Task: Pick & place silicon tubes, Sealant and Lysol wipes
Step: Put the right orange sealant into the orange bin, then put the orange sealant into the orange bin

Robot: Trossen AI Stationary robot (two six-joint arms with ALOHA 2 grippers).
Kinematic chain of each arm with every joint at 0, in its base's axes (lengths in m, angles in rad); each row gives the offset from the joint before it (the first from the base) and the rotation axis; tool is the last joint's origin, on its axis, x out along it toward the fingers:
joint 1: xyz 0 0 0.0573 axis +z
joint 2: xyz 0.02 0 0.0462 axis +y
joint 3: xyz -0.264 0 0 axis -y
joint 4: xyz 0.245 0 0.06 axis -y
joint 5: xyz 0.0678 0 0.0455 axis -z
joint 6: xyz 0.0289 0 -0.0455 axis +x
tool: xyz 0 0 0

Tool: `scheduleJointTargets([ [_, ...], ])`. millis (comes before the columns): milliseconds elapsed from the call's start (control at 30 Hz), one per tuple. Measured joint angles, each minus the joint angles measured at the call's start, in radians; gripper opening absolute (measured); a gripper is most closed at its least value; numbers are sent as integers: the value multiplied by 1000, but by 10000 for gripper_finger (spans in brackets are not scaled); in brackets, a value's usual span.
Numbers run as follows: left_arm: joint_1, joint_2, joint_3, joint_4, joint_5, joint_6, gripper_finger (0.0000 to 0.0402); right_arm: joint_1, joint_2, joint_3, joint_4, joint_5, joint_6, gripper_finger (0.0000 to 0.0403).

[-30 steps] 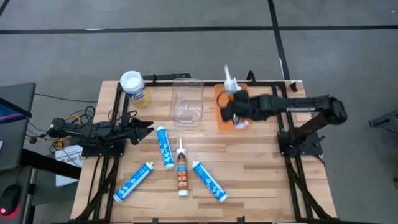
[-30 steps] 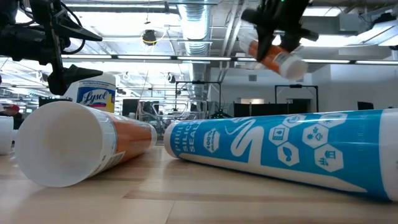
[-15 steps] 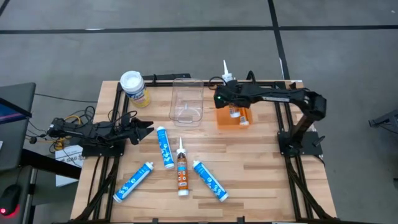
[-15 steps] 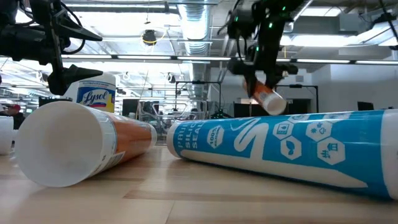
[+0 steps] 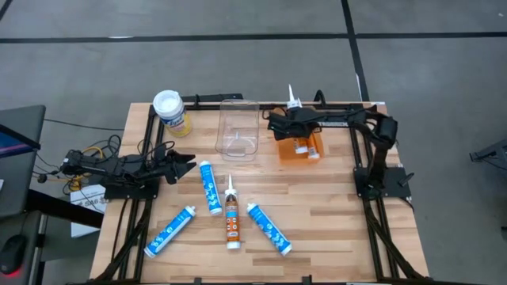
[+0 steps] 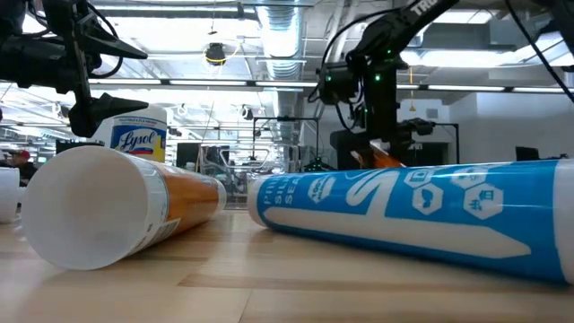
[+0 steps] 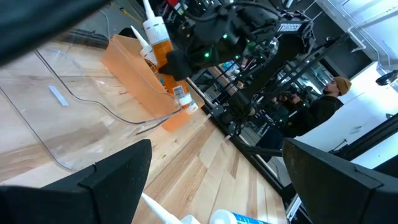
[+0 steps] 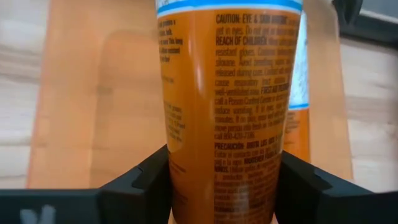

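Orange-bodied sealant tube (image 8: 227,106) sits clamped between the fingers of the right gripper (image 5: 295,133), nozzle pointing away from the table's near edge, positioned over the orange bin (image 5: 285,150) at the far right of the table (image 5: 333,214). The right wrist view shows both dark fingers pressed against the tube's sides, with the bin's tinted floor directly behind it and a second tube alongside. Judgement: the placing step for this tube is in hand and close to finished; the tube appears lowered into the bin but not let go.

The left gripper (image 5: 184,165) rests at the table's left edge, fingers spread wide and holding nothing.

Outstanding items: three blue silicone tubes (image 5: 209,187) and one orange sealant tube (image 5: 231,215) lie loose on the near half of the table. The Lysol wipes (image 5: 170,111) canister stands upright at the far left corner, beside the clear bin (image 5: 239,127).

Next move, as judged: part the right fingers, lift straight up to clear the bin wall and the neighbouring tube, then address the loose tubes.
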Motion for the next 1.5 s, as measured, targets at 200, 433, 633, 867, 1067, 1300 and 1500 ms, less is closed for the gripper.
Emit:
scheduleJointTargets([
  [200,0,0,0,0,0,0,355,5,25,0,-11,-17,1,210],
  [433,0,0,0,0,-1,0,355,8,25,0,-7,-17,-43,216],
  [633,0,0,0,0,-1,1,355,18,24,0,-6,-14,-53,234],
  [867,0,0,0,0,-1,0,355,18,22,0,-7,-7,-53,250],
  [1067,0,0,0,0,-1,-7,355,18,17,0,-11,-11,-86,249],
  [1300,0,0,0,0,-2,-84,355,69,-51,30,-60,25,-88,249],
  [1500,0,0,0,1,2,-73,355,139,-212,43,-63,79,-158,249],
])
